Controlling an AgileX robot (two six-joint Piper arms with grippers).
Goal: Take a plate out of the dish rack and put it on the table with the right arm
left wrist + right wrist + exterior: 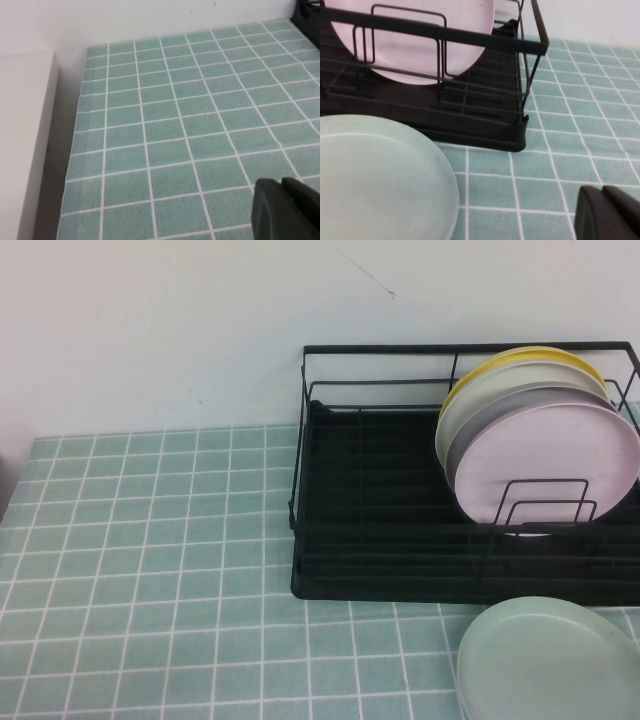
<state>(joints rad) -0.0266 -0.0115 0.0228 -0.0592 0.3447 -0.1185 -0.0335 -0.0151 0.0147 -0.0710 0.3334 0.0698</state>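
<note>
While the mint-green plate point(550, 658) lies flat on the table point(150, 570), just in front of the dish rack point(400, 540), the main job looks done; the plate is out of the rack and rests on the green tiles; it may sit on top of another plate, because a second edge peeks out under it in the high view, but I cannot be sure.

Inside the dish rack more plates stand on their edges, leaning between the wires; a pale pink plate point(560, 465) is at the front, then a grey plate point(470, 440), a white plate point(455, 420) and a yellow plate point(520, 358) behind it; none of these needs to move.

Neither arm shows in the high view; the right hand point(610, 215) shows only as a dark tip in its own wrist view, low over the tiles, near the mint-green plate but not touching it; it holds nothing, and I cannot tell if it is open or closed.

Off on the far side of the table from the rack, the left hand point(285, 210) is also just a dark tip over bare tiles; it holds nothing, and I cannot tell if it is open or closed.

What is left, I think, is very little; the right arm may only need to pull away and rest.
</note>
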